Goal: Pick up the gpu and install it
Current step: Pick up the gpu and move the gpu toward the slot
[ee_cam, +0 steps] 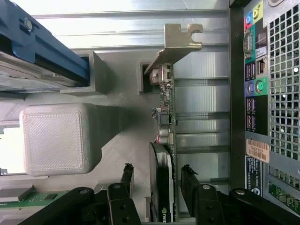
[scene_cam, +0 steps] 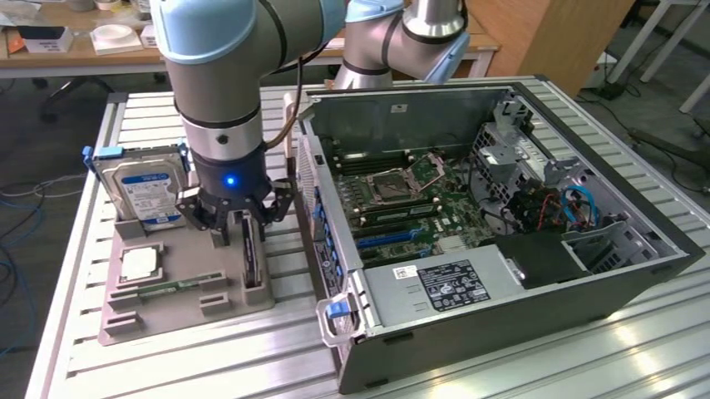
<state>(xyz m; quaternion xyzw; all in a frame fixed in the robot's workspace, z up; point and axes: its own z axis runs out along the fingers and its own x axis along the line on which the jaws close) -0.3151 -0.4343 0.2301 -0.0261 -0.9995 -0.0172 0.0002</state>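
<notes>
Gripper (scene_cam: 236, 223) position: left-centre of the exterior view, lowered over the grey holder tray (scene_cam: 189, 309), which lies beside the open computer case (scene_cam: 500, 249). The gpu (scene_cam: 253, 259) stands on edge in a tray slot, directly beneath the gripper. The wrist view shows the fingers (ee_cam: 127, 177) apart, one on each side of the card, with a gap at each. It also shows the card's silver bracket (ee_cam: 180, 40). The exterior view shows the hard drive (scene_cam: 142, 189) upright in the tray, toward the upper left.
</notes>
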